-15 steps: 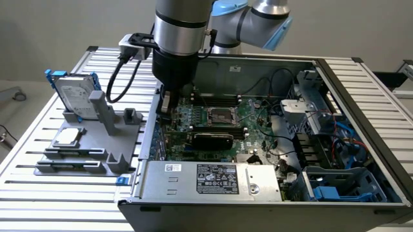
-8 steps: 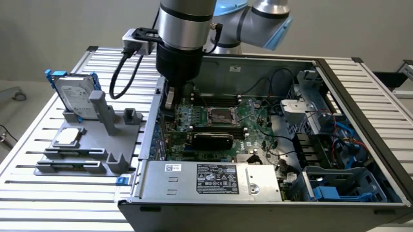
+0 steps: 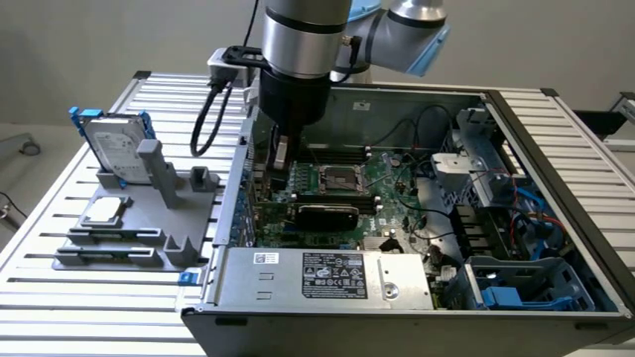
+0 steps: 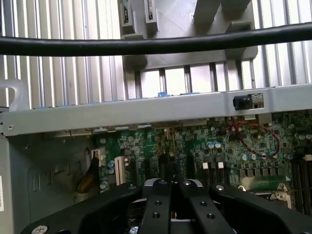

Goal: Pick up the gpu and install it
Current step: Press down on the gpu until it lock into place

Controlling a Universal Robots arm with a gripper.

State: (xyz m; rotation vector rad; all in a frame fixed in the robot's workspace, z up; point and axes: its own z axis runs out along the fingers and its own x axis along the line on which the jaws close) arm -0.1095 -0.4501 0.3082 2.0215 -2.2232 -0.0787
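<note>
Below the tool (image 3: 282,152) (shut), gpu (image 3: 326,216)

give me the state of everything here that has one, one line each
gripper: shut, inside the open case above the motherboard
gpu: lying flat on the motherboard, black cover facing up, not held
computer case: lying flat, side panel off
hard drive: standing upright in the grey holder outside the case
small silver chip: lying flat on the grey holder
</note>
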